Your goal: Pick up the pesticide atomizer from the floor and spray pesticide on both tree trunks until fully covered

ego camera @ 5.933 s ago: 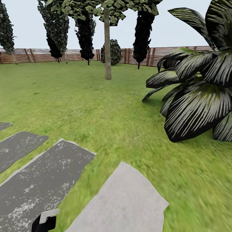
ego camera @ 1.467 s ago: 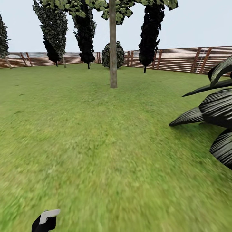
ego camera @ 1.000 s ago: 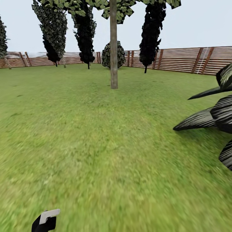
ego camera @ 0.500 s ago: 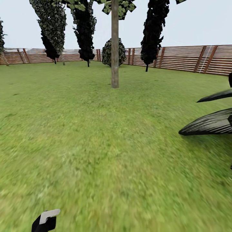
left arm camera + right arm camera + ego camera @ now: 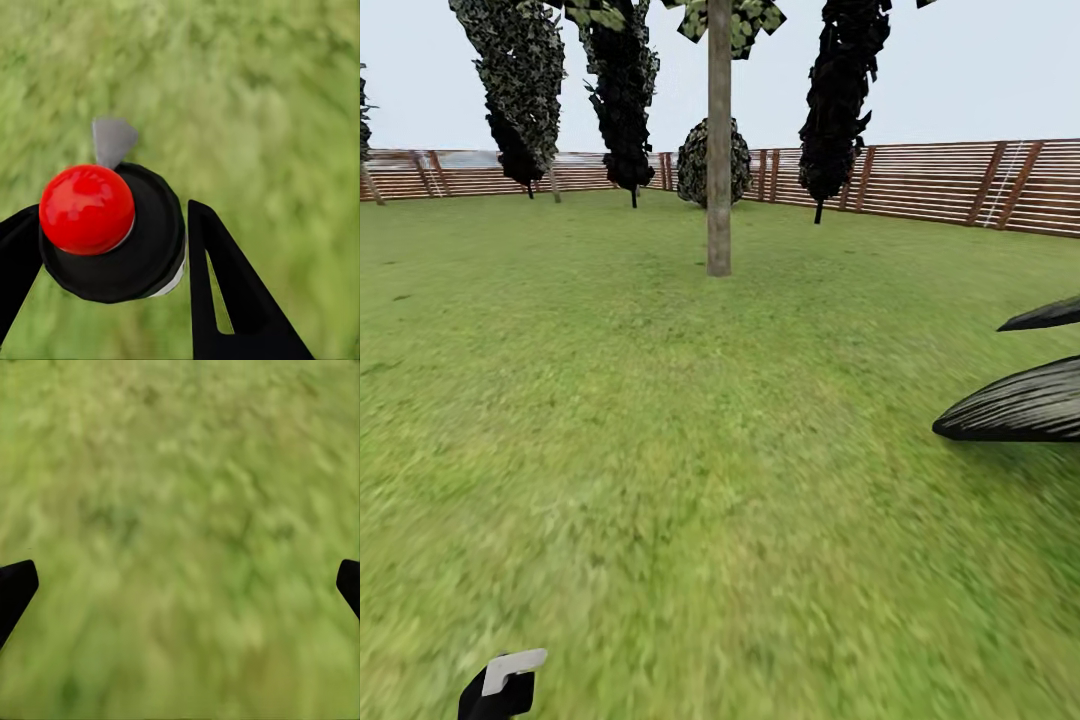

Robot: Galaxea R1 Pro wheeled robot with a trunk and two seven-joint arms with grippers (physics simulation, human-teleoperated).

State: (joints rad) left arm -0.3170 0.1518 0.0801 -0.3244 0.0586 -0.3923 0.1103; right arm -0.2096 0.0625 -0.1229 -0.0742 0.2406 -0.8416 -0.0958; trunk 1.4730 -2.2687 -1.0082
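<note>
Between the two black fingers of my left gripper (image 5: 112,262) sits the pesticide atomizer (image 5: 112,232), its red tip (image 5: 86,208) facing back toward the wrist camera above blurred grass, so that hand is clamped on the bottle. My right gripper (image 5: 180,585) is spread wide, with just its two dark fingertips at the edges of the wrist view and nothing between them but lawn (image 5: 660,450).

Outward from there, the head view shows one tree trunk (image 5: 719,150) standing upright and well ahead across the grass, with its leafy crown cut off at the top of the view.

My worry is the grip. The bottle is small and round, and if it twists or slips while I roll over the grass, the nozzle may end up pointing away from the bark. Spraying from this far off would, I judge, waste pesticide on the lawn.

Counted: one atomizer, one bare-trunked tree, three near-black cypress-like trees (image 5: 625,90), one round shrub (image 5: 695,165) by the slatted fence (image 5: 940,185), and two dark palm fronds (image 5: 1020,400) at my right.
</note>
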